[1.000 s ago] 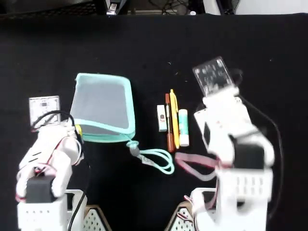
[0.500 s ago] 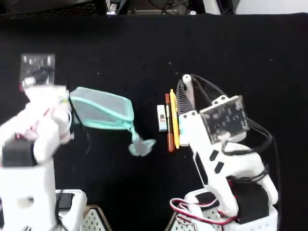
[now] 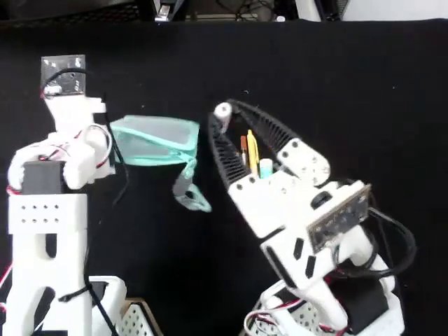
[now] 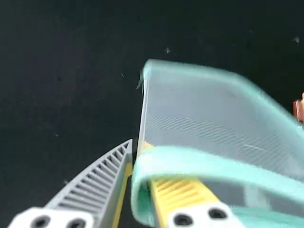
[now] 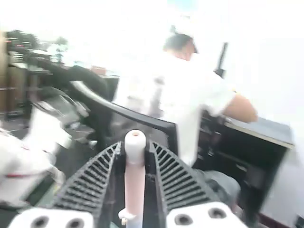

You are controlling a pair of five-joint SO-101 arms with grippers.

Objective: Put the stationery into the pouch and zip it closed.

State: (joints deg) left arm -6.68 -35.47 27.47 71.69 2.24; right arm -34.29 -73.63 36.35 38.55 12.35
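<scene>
While lengthwise in right end effector, pink stick, tip outward.

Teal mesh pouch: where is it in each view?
High view: teal mesh pouch left of centre, held at its left edge.
Left wrist view: pouch across the middle, its rim in the gripper.
Right wrist view: faces the room, pale pink stick in the right gripper.
Shared landmark: left gripper clamped on the pouch rim.

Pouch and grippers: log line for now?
pouch: held up, strap dangling | left gripper: shut on pouch rim | right gripper: shut on pale stick | yellow pen: on table
</scene>
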